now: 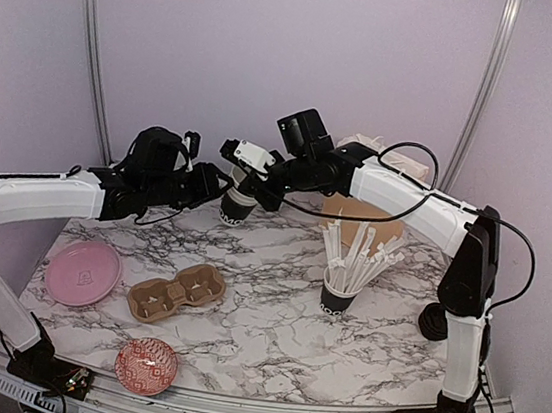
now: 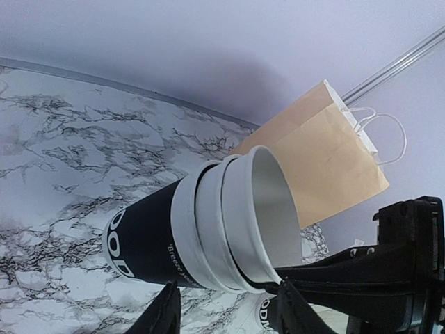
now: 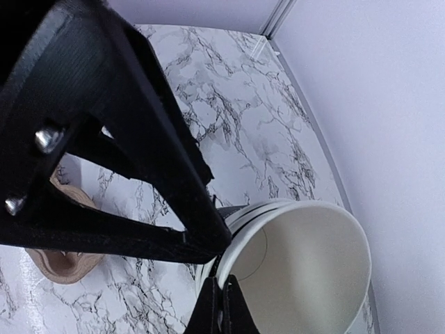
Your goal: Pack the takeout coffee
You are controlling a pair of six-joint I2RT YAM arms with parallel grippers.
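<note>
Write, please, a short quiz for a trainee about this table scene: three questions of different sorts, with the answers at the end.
1. True or false: the stack of nested black paper cups with white rims stands inside the brown moulded cardboard cup carrier.
2. What does the right gripper pinch?
A) a white straw
B) the white rim of the top cup in the stack
C) a round pink plate
3. Fill in: the bunch of white straws stands in a black paper ____.

Key
1. False: the stack is tilted and apart from the carrier, which holds no cup.
2. B
3. cup
</note>
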